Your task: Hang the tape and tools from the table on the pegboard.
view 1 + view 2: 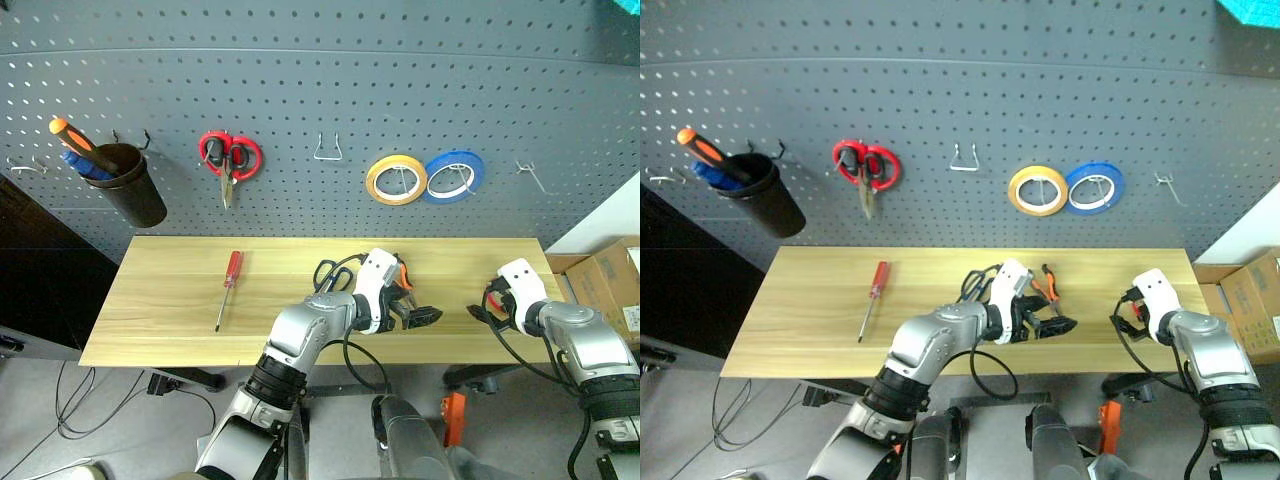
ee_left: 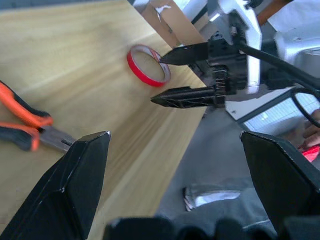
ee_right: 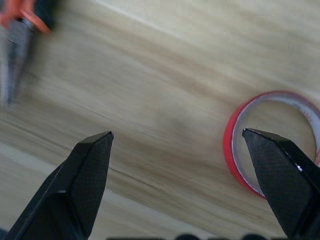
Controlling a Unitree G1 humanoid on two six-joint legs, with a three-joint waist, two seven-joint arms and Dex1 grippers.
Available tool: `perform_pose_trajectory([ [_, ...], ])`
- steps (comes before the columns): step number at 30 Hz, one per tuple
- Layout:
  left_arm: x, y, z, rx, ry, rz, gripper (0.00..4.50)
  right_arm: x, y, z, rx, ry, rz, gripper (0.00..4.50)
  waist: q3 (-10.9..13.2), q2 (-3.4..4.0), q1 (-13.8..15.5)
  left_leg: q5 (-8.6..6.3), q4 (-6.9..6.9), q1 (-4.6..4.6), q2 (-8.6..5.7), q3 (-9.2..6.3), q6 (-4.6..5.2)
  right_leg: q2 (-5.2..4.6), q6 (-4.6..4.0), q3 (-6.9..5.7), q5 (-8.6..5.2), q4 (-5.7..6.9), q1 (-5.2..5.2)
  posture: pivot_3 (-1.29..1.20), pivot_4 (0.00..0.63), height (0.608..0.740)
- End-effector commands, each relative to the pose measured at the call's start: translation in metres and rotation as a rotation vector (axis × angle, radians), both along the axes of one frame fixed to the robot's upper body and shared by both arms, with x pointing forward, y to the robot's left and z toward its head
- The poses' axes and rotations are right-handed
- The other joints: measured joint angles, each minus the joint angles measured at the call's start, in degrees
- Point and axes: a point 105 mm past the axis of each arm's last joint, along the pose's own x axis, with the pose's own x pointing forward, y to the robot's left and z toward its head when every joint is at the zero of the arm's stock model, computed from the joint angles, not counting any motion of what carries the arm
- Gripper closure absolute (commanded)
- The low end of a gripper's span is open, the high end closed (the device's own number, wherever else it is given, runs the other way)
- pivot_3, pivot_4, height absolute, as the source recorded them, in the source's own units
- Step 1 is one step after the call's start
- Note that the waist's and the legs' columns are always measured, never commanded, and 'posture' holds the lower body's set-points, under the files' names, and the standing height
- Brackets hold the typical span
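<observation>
Three rolls of tape: the red tape [image 2: 148, 65] lying flat just beyond the right gripper's [image 2: 167, 75] fingertips, plus a yellow roll [image 1: 396, 179] and a blue roll [image 1: 455, 176] hanging on the pegboard [image 1: 330, 70].

Two screwdrivers: a red-handled one [image 1: 229, 285] on the table [image 1: 160, 320], well off from the left gripper [image 1: 425, 318], and an orange-handled one [image 1: 75, 140] in the one black cup [image 1: 130, 190].

Two pairs of scissors: red-handled [image 1: 229, 160] on the board, dark-handled [image 1: 335, 272] beside the left wrist.

One pair of pliers [image 2: 27, 127] close by the left gripper.

Two cardboard boxes [image 1: 610, 285] sit past the right arm.

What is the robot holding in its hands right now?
Nothing. Both the left gripper and the right gripper are open and empty; the red tape lies on the table.
</observation>
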Motion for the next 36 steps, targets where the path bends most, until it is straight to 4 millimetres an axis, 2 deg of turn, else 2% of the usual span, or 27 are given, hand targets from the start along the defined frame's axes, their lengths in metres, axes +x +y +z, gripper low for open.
perform_pose_trajectory([
  [1, -0.004, -0.01, 0.006, -0.041, 0.001, -0.03, 0.04, 0.005, -0.012, 0.0, -0.023, 0.001, -0.008, 0.0, 0.53, 0.04, -0.07, 0.0, 0.0, -0.01, 0.0, 0.01, 0.0, 0.0, 0.01, 0.01, 0.01, 0.01, -0.01, -0.05, 0.354, 0.74],
  [7, -0.006, -0.02, 0.011, -0.065, 0.01, -0.038, 0.04, 0.014, -0.023, -0.007, -0.009, 0.022, -0.051, 0.0, 2.15, -0.02, -0.54, 0.0, 0.0, -0.03, -0.06, 0.11, -0.01, -0.01, 0.09, 0.2, 0.02, 0.0, -0.06, -0.04, 0.378, 0.74],
  [14, -0.012, -0.024, 0.012, -0.076, 0.023, -0.055, 0.04, 0.025, -0.033, 0.002, -0.024, 0.004, -0.063, 0.0, 3.77, -0.15, -0.95, -0.03, -0.06, -0.03, -0.08, 0.25, -0.04, 0.0, 0.42, 0.45, 0.1, -0.02, -0.14, -0.06, 0.406, 0.74],
  [18, -0.012, -0.023, 0.012, -0.076, 0.027, -0.054, 0.04, 0.026, -0.034, 0.005, -0.013, 0.006, -0.062, 0.0, 4.25, -0.25, -0.96, -0.06, -0.08, -0.04, -0.08, 0.34, -0.09, 0.01, 0.58, 0.54, 0.14, -0.03, -0.19, -0.06, 0.415, 0.74],
  [26, -0.011, -0.02, 0.011, -0.068, 0.034, -0.048, 0.04, 0.025, -0.03, -0.007, 0.095, 0.074, -0.122, 0.0, 4.44, -0.34, -1.02, -0.12, -0.09, -0.03, -0.08, 0.48, -0.18, 0.0, 0.68, 0.69, 0.13, -0.08, -0.24, -0.05, 0.413, 0.74],
  [29, -0.012, -0.019, 0.01, -0.064, 0.035, -0.048, 0.0, 0.024, -0.032, -0.009, 0.127, 0.088, -0.161, 0.54, 4.5, -0.43, -1.02, -0.13, -0.09, -0.03, -0.08, 0.48, -0.19, 0.0, 0.54, 0.7, 0.05, -0.09, -0.24, -0.05, 0.409, 0.74],
  [32, -0.012, -0.019, 0.01, -0.061, 0.035, -0.046, 0.0, 0.025, -0.036, -0.009, 0.14, 0.085, -0.196, 1.47, 4.53, -0.49, -1.0, -0.13, -0.1, -0.04, -0.08, 0.48, -0.2, 0.0, 0.51, 0.7, 0.02, -0.1, -0.24, -0.05, 0.405, 0.74],
  [36, -0.012, -0.02, 0.01, -0.061, 0.033, -0.045, 0.0, 0.024, -0.037, -0.008, 0.134, 0.082, -0.192, 2.94, 4.58, -0.59, -1.07, -0.17, -0.13, -0.04, -0.08, 0.48, -0.25, 0.01, 0.6, 0.71, 0.02, -0.11, -0.24, -0.06, 0.396, 0.74],
])
